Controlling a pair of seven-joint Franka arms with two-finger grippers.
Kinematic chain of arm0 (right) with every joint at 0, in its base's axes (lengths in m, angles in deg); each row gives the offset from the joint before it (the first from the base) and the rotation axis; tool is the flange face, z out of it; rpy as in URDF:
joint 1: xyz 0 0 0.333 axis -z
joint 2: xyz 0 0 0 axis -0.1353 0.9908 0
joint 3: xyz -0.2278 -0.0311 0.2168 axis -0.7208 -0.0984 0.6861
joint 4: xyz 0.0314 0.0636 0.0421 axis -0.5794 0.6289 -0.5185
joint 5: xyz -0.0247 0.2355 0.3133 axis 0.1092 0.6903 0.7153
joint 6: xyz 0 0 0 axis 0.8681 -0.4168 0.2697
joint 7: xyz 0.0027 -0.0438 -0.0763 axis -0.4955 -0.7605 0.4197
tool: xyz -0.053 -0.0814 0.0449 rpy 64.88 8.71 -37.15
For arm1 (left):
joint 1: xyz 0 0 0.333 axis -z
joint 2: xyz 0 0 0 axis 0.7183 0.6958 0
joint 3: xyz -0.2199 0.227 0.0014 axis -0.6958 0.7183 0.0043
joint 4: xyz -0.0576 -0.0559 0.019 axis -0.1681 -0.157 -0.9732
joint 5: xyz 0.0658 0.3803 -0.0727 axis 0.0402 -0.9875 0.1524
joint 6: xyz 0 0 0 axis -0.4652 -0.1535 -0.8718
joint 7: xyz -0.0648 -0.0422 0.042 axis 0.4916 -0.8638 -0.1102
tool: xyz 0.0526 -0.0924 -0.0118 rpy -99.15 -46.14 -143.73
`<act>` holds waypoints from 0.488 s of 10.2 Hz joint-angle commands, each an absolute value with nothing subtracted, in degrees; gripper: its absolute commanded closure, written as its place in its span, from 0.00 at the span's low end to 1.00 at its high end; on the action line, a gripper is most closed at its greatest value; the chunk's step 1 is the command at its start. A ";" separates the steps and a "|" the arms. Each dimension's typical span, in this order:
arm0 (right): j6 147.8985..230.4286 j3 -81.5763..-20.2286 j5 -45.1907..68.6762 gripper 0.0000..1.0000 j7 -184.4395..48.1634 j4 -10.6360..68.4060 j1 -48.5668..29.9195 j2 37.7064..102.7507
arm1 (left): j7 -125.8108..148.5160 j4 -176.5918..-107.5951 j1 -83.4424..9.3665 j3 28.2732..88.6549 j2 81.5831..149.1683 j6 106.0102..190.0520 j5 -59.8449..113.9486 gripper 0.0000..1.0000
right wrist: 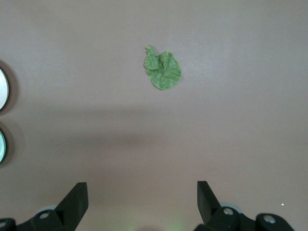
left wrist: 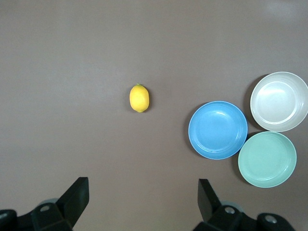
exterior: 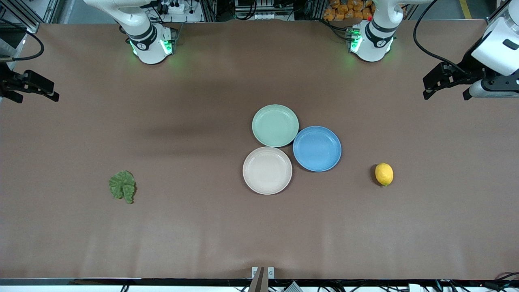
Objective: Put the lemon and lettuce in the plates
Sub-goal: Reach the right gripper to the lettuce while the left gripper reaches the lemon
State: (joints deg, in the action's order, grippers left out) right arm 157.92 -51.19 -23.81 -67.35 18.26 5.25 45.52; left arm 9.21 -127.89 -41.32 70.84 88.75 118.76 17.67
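The yellow lemon (exterior: pixel 384 174) lies on the table toward the left arm's end and also shows in the left wrist view (left wrist: pixel 139 98). The dark green lettuce (exterior: pixel 123 186) lies flat toward the right arm's end and shows in the right wrist view (right wrist: pixel 162 70). The mint plate (exterior: pixel 275 125) and the beige plate (exterior: pixel 267 170) sit mid-table, touching, both empty. My left gripper (exterior: pixel 427 89) (left wrist: pixel 143 192) is open and empty, high over its end of the table. My right gripper (exterior: pixel 50 92) (right wrist: pixel 142 192) is open and empty, high over its end.
A blue plate (exterior: pixel 317 148) sits against the mint and beige plates, on the side toward the lemon, and is empty. The brown table (exterior: pixel 182 235) is bare around the lemon and the lettuce.
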 commanded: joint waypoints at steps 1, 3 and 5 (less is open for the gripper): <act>158.36 -51.08 -23.61 0.00 -68.03 18.63 5.31 45.09 | 11.12 -127.02 -41.78 70.99 88.44 117.44 18.76 0.00; 158.44 -51.08 -23.61 0.00 -68.03 18.63 5.31 45.09 | 11.30 -126.93 -41.78 70.99 88.52 117.53 18.94 0.00; 158.62 -51.08 -23.70 0.00 -68.03 18.72 5.31 45.09 | 11.30 -126.93 -41.78 70.99 88.70 117.53 18.85 0.00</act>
